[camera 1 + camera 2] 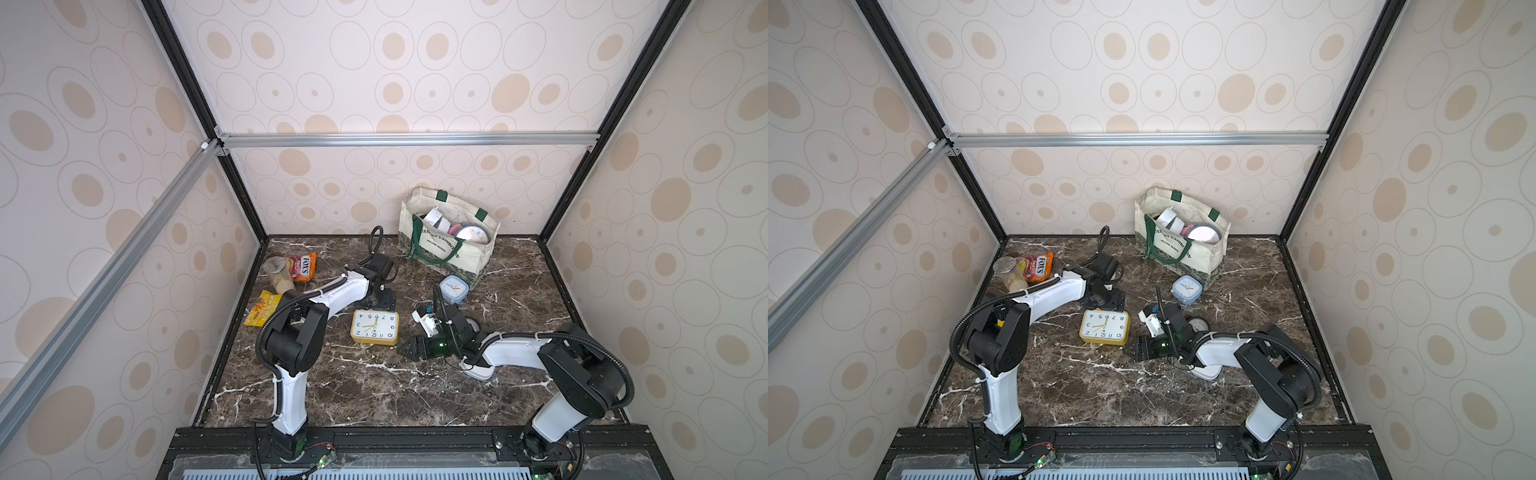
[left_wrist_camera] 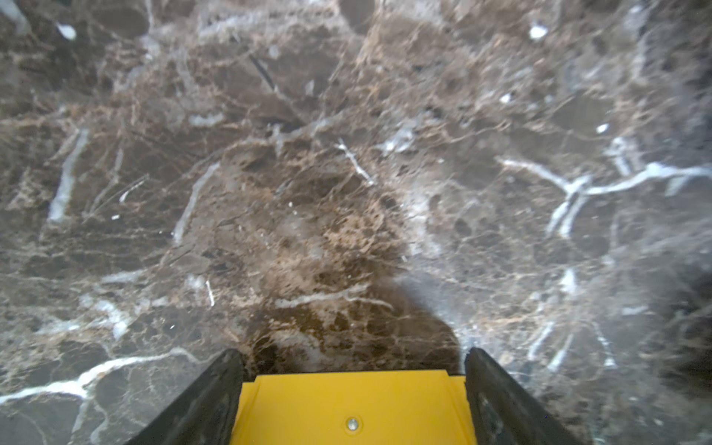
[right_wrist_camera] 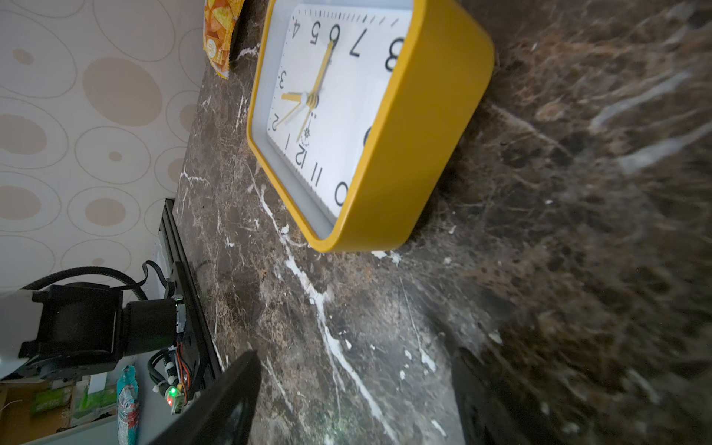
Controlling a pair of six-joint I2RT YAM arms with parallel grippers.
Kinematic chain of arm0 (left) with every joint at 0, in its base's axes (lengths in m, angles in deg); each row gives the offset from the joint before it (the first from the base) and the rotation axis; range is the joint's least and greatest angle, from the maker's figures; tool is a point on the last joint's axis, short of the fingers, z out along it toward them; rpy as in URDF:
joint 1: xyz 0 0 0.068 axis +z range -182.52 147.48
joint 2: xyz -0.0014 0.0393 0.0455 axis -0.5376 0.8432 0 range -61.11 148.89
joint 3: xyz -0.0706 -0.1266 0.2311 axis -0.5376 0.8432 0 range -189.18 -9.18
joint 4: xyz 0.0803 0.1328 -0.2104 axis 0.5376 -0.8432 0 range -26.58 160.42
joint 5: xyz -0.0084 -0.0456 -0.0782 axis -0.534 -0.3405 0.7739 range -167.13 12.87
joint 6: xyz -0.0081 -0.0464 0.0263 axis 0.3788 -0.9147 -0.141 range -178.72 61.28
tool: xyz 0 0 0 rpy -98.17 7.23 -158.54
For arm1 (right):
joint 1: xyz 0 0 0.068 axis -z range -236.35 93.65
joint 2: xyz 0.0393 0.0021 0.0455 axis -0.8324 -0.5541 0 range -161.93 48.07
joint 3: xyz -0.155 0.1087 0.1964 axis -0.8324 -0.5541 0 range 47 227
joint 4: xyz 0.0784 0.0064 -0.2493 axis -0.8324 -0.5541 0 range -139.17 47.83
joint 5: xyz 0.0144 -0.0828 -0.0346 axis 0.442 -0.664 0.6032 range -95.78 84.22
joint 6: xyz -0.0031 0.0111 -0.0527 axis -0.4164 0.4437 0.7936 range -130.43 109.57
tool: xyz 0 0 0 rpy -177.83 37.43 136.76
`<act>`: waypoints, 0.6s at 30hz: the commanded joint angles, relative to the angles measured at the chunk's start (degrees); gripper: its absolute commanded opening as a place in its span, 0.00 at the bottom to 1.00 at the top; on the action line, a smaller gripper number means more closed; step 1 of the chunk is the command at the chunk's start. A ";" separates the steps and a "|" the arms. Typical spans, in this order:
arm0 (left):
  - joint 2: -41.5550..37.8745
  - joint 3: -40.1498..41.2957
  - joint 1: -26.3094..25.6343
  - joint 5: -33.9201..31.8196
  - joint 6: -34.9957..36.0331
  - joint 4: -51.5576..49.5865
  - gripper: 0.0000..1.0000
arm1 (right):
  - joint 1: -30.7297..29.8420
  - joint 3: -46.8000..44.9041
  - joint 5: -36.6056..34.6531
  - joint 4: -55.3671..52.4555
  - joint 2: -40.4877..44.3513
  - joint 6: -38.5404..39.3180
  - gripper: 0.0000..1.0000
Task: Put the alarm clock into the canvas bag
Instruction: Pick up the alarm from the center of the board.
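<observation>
Top views, both: alarm clock face up at mid-counter; canvas bag open at the far edge, well apart. Left wrist: left tool spread around the yellow clock, gripping it. Right wrist: right tool spread, empty, low, aimed at the clock's near corner. Approach step for the right tool, seemingly; next, straddle the yellow rim, close, lift, carry over the bag mouth.
</observation>
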 commanded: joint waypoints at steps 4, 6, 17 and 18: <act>-2.00 -3.60 -0.17 3.96 -2.79 -1.17 0.72 | 0.33 -3.11 0.59 6.55 3.37 0.02 0.92; -2.03 -3.92 -0.21 4.71 -2.88 -1.03 0.71 | 0.52 -2.19 0.09 6.60 2.32 0.49 0.95; -3.58 -1.88 -0.23 6.69 -2.77 0.51 0.71 | 3.86 6.78 5.88 13.32 -8.71 -2.86 0.94; -3.65 -1.89 -0.21 6.90 -2.68 0.46 0.70 | 3.93 7.64 6.29 13.34 -9.48 -3.18 0.93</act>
